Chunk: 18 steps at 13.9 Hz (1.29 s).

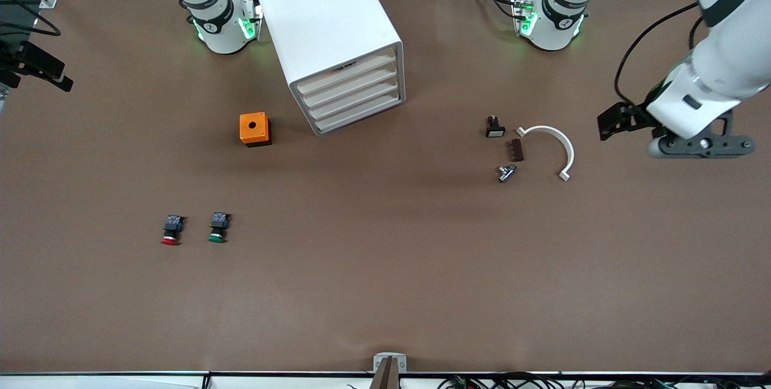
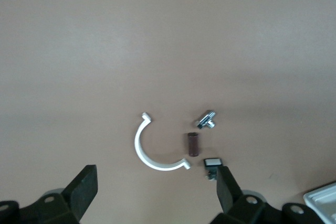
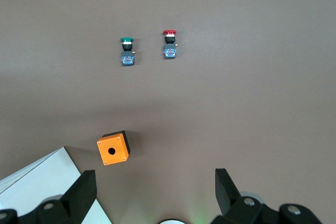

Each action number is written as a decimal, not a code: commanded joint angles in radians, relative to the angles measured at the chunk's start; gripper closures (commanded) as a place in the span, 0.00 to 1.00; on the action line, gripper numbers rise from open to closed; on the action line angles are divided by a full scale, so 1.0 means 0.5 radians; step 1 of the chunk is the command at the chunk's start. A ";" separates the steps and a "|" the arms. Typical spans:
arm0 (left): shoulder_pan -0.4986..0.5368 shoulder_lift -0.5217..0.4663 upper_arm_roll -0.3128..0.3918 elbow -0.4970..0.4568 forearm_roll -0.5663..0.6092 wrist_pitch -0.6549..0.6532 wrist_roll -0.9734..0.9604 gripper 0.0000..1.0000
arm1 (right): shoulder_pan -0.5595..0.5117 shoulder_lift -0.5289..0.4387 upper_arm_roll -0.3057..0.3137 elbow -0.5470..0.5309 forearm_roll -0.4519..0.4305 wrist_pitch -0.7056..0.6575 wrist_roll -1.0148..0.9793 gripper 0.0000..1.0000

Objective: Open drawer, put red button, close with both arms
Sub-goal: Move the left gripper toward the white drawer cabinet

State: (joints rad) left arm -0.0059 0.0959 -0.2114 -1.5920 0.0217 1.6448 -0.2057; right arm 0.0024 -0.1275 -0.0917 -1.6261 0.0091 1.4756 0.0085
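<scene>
The white cabinet [image 1: 328, 9] stands in the middle of the table near the arms' bases, and its four pale-fronted drawers [image 1: 352, 94] are all shut. The red button [image 1: 171, 230] lies on its side toward the right arm's end, nearer to the front camera; it also shows in the right wrist view [image 3: 169, 43]. My left gripper [image 1: 609, 123] hangs open and empty high over the left arm's end of the table [image 2: 156, 182]. My right gripper [image 3: 154, 182] is open and empty high above its own base, at the edge of the front view.
A green-capped button [image 1: 218, 227] lies beside the red one. An orange box with a hole [image 1: 255, 129] sits beside the cabinet. A white C-shaped clamp [image 1: 557, 145], a brown block [image 1: 517, 150], a metal part [image 1: 506, 173] and a small black switch [image 1: 494, 127] lie near the left gripper.
</scene>
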 commanded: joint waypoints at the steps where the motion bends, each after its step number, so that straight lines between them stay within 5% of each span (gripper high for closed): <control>1: -0.040 0.109 -0.016 -0.013 -0.019 0.100 -0.186 0.00 | -0.011 -0.046 0.015 -0.049 -0.021 0.022 0.001 0.00; 8: -0.221 0.522 -0.025 0.116 -0.074 0.193 -0.781 0.00 | -0.014 -0.046 0.015 -0.049 -0.018 0.022 0.001 0.00; 18: -0.641 1.056 -0.025 0.352 -0.108 0.193 -2.115 0.00 | -0.017 -0.024 0.012 0.006 -0.015 0.013 0.001 0.00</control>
State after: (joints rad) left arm -0.2896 0.5635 -0.2290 -1.4842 -0.0217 1.7528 -1.1713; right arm 0.0024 -0.1277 -0.0917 -1.6273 0.0091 1.4811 0.0085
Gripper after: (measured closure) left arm 0.000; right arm 0.000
